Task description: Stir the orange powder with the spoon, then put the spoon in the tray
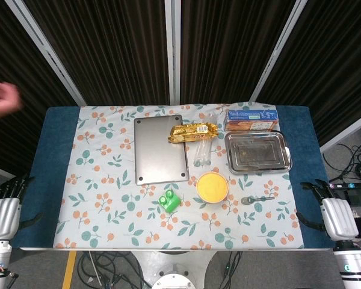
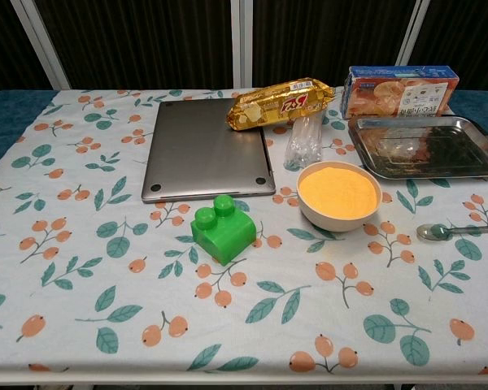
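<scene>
Orange powder (image 2: 338, 191) fills the bowl (image 2: 339, 213) mid-bench, untouched; the spoon (image 2: 455, 231) lies just right of it, below the tray (image 2: 427, 146). Both hands, left hand (image 1: 3, 212) and right hand (image 1: 336, 214), hang empty, fingers apart, off the bench's sides. Nothing has begun: the right hand must reach in and pick up the spoon.

The left hand (image 1: 4, 208) is hanging off the desk's (image 1: 54, 180) front left corner, the right hand (image 1: 334, 208) off its front right corner, both holding nothing, fingers spread.
</scene>
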You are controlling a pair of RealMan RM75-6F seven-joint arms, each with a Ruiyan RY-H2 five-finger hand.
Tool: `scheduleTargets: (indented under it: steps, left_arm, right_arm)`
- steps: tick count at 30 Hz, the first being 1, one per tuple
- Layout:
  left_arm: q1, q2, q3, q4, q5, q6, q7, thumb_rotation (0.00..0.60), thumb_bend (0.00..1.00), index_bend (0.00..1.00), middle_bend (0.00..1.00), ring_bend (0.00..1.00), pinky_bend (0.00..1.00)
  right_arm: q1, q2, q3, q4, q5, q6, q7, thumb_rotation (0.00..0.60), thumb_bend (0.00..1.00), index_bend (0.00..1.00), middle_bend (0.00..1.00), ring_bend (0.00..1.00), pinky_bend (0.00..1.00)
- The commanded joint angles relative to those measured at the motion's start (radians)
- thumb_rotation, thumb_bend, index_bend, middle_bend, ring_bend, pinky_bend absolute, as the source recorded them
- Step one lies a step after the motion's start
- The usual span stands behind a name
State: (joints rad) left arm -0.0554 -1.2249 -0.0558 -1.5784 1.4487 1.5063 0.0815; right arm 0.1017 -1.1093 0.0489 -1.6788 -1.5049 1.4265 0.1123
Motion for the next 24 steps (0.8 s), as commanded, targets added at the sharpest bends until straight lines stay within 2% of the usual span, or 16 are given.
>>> scheduleTargets:
  steps: [1, 9, 19, 22, 24]
  left_arm:
    - [-0.003, 0.001, 0.001, -0.004, -0.004, -0.009, 0.004, 0.600, 0.01, 0.21, 0.18, 0.12, 0.15]
    - [-0.001, 0.004, 0.004, -0.021, -0.002, -0.006, 0.011, 0.600, 0.01, 0.21, 0.18, 0.12, 0.15]
    - [0.008, 0.004, 0.009, -0.023, 0.012, 0.013, 0.008, 0.600, 0.01, 0.21, 0.18, 0.12, 0.15]
    - [0.010, 0.002, 0.011, -0.021, 0.012, 0.013, 0.006, 0.600, 0.01, 0.21, 0.18, 0.12, 0.15]
    - [0.008, 0.000, 0.011, -0.020, 0.011, 0.010, 0.006, 0.600, 0.01, 0.21, 0.18, 0.12, 0.15]
  right_arm:
    - [0.003, -0.001, 0.000, 0.000, -0.001, -0.005, -0.001, 0.600, 0.13, 0.22, 0.31, 0.13, 0.26]
    - [-0.008, -0.008, -0.005, 0.003, -0.067, 0.059, -0.002, 0.600, 0.14, 0.23, 0.32, 0.13, 0.26]
    - [-0.038, -0.006, -0.021, 0.006, -0.098, 0.111, 0.004, 0.600, 0.14, 0.23, 0.33, 0.13, 0.26]
    - [-0.031, -0.018, -0.010, 0.020, -0.079, 0.101, -0.005, 0.600, 0.14, 0.24, 0.38, 0.20, 0.27]
    - [-0.017, -0.033, 0.004, 0.028, -0.058, 0.078, -0.047, 0.600, 0.14, 0.25, 0.44, 0.30, 0.38]
